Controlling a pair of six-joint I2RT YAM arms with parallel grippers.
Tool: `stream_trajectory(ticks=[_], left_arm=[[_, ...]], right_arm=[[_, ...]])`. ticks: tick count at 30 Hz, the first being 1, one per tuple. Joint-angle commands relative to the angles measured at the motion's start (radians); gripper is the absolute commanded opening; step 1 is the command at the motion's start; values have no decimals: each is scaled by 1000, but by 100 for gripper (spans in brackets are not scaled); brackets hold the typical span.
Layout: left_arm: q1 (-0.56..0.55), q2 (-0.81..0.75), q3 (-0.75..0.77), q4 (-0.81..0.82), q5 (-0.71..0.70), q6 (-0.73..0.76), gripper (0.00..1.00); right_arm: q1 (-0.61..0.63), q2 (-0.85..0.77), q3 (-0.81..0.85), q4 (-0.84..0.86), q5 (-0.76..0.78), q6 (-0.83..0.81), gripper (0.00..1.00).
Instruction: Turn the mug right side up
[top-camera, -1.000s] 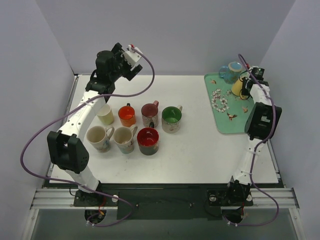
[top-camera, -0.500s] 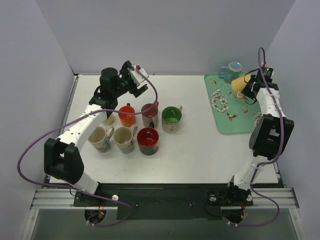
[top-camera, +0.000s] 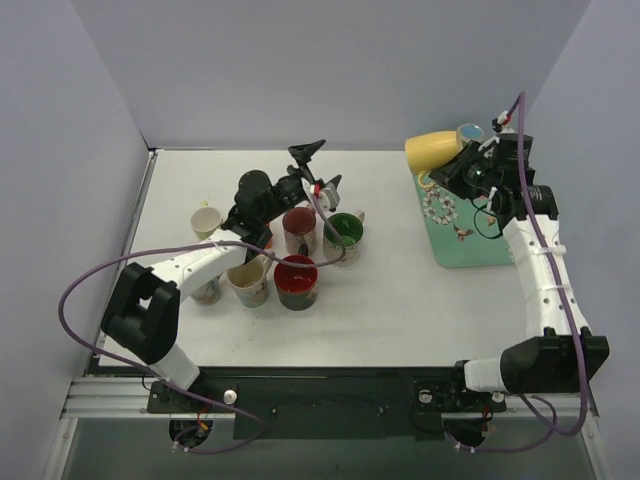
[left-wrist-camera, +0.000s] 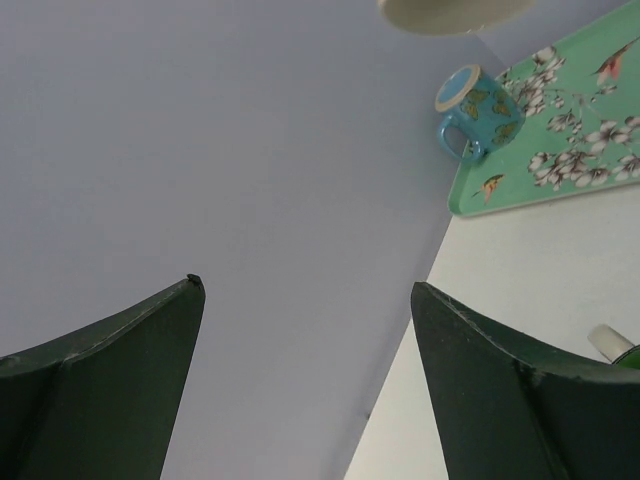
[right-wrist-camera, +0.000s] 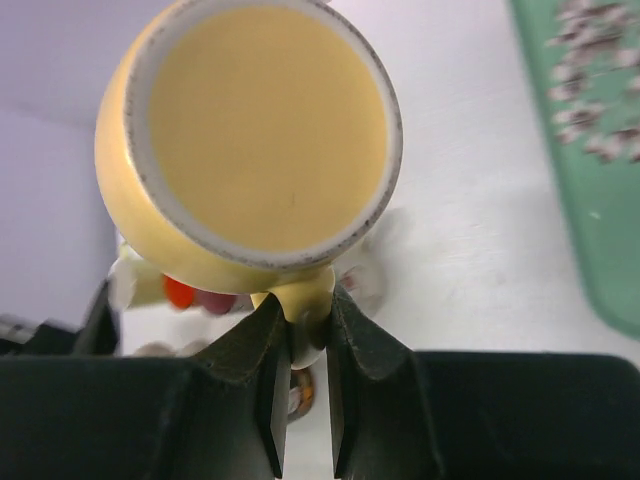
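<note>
Right claw (top-camera: 462, 166) pinches the yellow mug (top-camera: 431, 150) by its handle — sideways in the air, aimed toward the spread left claw (left-wrist-camera: 307, 286).

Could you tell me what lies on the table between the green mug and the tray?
Nothing: the top view shows bare table between green mug and tray.

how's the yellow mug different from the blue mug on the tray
The yellow mug is plain; the blue mug carries butterfly prints. The yellow mug is held aloft by its handle in the right gripper; the blue mug sits on the green tray. The yellow mug is tipped sideways; the blue mug stands on end. Both have one handle.
</note>
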Motion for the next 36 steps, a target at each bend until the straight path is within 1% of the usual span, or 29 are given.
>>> stream_trajectory(ticks=[1, 2, 5, 8, 13, 16, 18, 22, 26, 29, 31, 33, 34, 35, 36], left_arm=[[-51, -4, -20, 202, -7, 87, 95], [-58, -9, -40, 204, 0, 118, 95], [-95, -35, -71, 248, -13, 142, 95], [-130, -63, -97, 267, -27, 126, 95], [-167, -93, -114, 278, -38, 156, 95], [-176, -98, -111, 262, -44, 179, 95], [-176, -107, -118, 251, -43, 210, 95], [-176, -119, -125, 244, -44, 219, 92], [-176, -127, -141, 230, 2, 274, 88], [-175, -118, -154, 221, 69, 371, 86], [-175, -106, -154, 245, 74, 388, 82], [-173, -106, -149, 242, 66, 388, 75], [-170, -112, -151, 238, 65, 386, 67], [-169, -113, -158, 236, 69, 402, 62], [-167, -121, -164, 233, 76, 414, 45]], right_arm=[[112, -123, -23, 70, -101, 137, 0], [128, -131, -23, 71, -110, 147, 0], [186, -183, -45, 105, -116, 206, 0], [240, -216, -52, 119, -95, 211, 0], [331, -234, -66, 105, -76, 197, 0], [356, -246, -69, 60, -53, 174, 0], [371, -255, -80, 60, -47, 171, 0], [388, -265, -95, 53, -33, 165, 0], [411, -242, -86, 50, -81, 161, 0], [427, -213, -62, 37, -160, 142, 0], [428, -190, -48, 4, -196, 133, 0], [428, -177, -42, -22, -222, 108, 0], [428, -176, -40, -33, -220, 90, 0], [428, -177, -40, -47, -216, 81, 0], [428, -176, -42, -49, -214, 72, 0]])
